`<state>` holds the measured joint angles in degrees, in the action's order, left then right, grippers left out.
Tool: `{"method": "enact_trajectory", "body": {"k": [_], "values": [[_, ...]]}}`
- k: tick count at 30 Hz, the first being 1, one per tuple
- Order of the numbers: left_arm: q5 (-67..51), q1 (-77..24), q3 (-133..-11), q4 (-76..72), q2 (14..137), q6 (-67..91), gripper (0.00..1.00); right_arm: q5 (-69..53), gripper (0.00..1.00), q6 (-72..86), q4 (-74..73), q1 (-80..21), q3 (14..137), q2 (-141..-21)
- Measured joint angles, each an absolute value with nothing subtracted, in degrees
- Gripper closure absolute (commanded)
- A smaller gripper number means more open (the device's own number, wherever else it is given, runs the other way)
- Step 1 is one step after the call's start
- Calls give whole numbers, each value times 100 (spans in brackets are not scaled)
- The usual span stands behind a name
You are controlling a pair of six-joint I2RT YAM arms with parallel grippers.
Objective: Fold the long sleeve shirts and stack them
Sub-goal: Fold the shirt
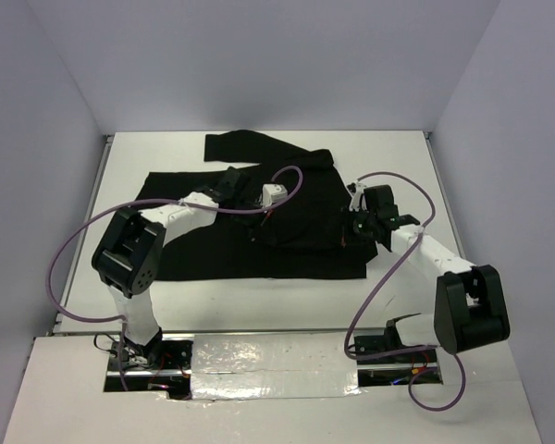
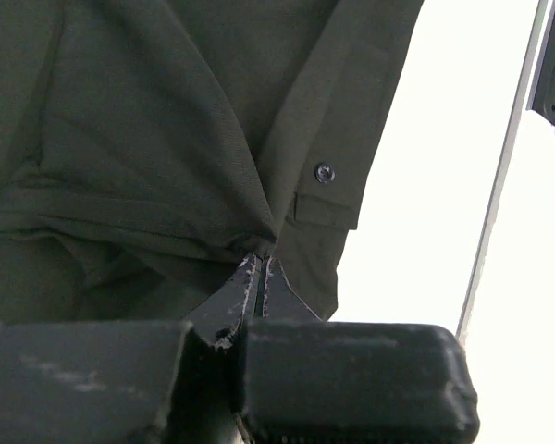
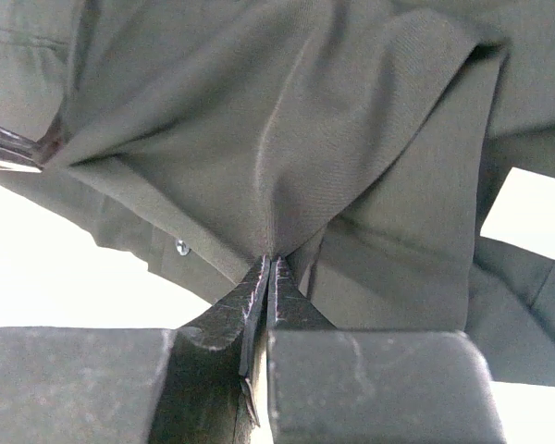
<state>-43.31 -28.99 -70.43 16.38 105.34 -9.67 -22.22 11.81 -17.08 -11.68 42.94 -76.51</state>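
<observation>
1. You have the long sleeve shirt lying on the white table. It covers the middle and far part of the surface, ahead of both arm bases.
2. Its long axis runs left to right across the table. A narrow strip, apparently a sleeve, lies along the far edge with its free end pointing left.
3. The cloth is plain black, soft and matte. It lies flat at the near left and is creased and bunched around the middle and right. A small dark button sits on a folded band.
4. Your left gripper is clenched on a fold of the shirt, and creases gather into its tips.
5. Your right gripper is likewise pinched tight on the fabric, near the shirt's right edge.
</observation>
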Motion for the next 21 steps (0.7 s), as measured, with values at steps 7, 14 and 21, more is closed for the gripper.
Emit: {"method": "enact_trajectory", "body": {"k": [7, 14, 21], "values": [[-4344, -2941, -6873, 1656, 10276, -1087, 97, -2008, 100, 1299, -1767, -1251, 3905, -7238], [-4397, -3002, -6788, 1675, 10243, -1184, 82, -1931, 100, 1372, -1809, -1253, 3656, -6949], [-4370, -3229, -6770, 2073, 10243, -1518, 51, -1857, 65, 1566, -1876, -1262, 3448, -7070]]}}
